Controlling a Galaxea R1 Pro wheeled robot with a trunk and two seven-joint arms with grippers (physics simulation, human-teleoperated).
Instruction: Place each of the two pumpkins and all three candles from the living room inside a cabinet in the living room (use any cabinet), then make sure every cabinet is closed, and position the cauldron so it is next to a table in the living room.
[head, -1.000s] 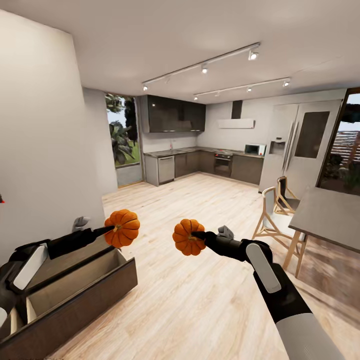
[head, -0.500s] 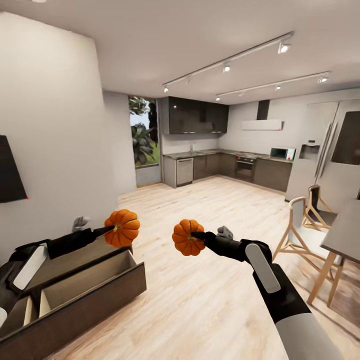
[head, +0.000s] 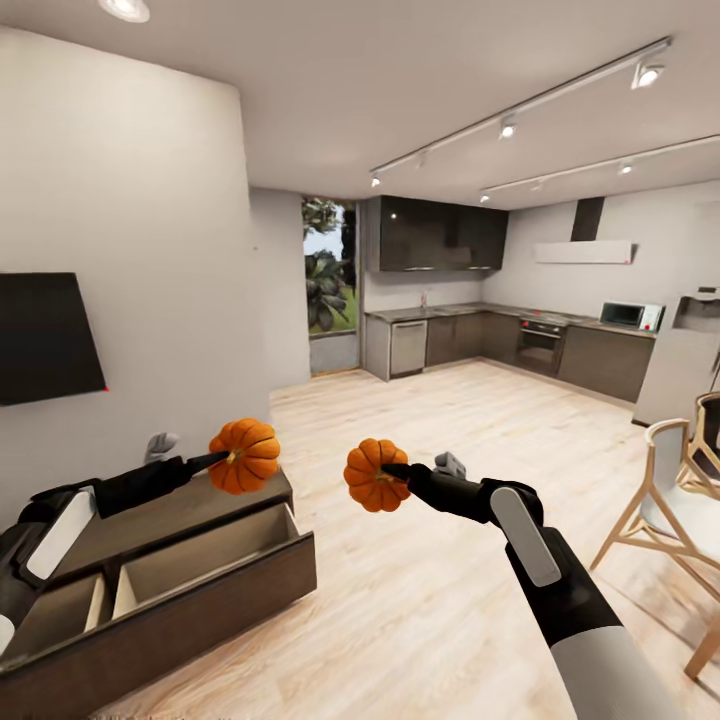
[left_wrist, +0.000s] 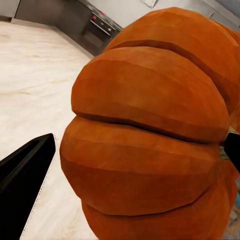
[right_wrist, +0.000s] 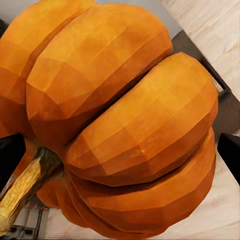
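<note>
We carry one pumpkin per arm. Left gripper (head: 212, 459) is clamped on the left pumpkin (head: 245, 456), which hangs above the cabinet (head: 200, 590), over its top just behind the open drawer (head: 205, 555). Right gripper (head: 398, 470) is clamped on the right pumpkin (head: 372, 476), off the cabinet's end, over bare floor (head: 450, 620). Key relation: the drawer lies below and slightly toward us from the left pumpkin, its long axis along the cabinet front. Left arm is nearer, so we judge it drops first.
</note>
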